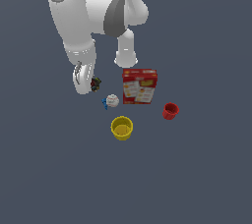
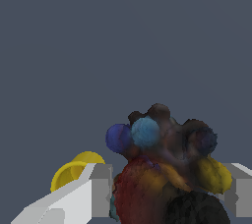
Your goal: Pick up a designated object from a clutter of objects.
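While my arm (image 1: 78, 26) reaches down at the exterior view's left, my gripper (image 2: 165, 188) has its jaws pressed on both sides of the lump (image 2: 167, 169), the dark knobbly thing with blue, red, yellow and black bumps. In the exterior view the lump (image 1: 95, 84) sits at my fingertips, just left of the ball (image 1: 112, 101); I cannot tell whether it touches the floor. My wrist view shows one finger (image 2: 93, 188) on each side of it, touching it. Right of the ball stands the box (image 1: 140, 86), upright. Below the ball stands the yellow cup (image 1: 121, 127), upright, also seen behind my finger in the wrist view. Farthest right is the red cup (image 1: 170, 111), well apart from me.
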Robot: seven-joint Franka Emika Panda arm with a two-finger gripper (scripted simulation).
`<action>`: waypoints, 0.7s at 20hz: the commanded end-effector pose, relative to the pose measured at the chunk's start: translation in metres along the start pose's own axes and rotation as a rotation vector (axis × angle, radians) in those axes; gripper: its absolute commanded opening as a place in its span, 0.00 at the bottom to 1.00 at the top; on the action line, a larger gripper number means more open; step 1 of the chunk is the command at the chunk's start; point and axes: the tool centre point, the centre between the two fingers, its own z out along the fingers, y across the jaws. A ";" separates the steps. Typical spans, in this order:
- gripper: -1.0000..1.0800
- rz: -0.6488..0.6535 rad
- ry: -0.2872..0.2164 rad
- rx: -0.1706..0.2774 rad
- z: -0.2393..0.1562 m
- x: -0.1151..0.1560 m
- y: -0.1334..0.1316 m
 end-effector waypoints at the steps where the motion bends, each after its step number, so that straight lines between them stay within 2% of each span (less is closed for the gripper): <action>1: 0.00 0.000 -0.001 0.000 -0.023 -0.006 -0.011; 14: 0.00 -0.004 -0.006 -0.002 -0.127 -0.032 -0.065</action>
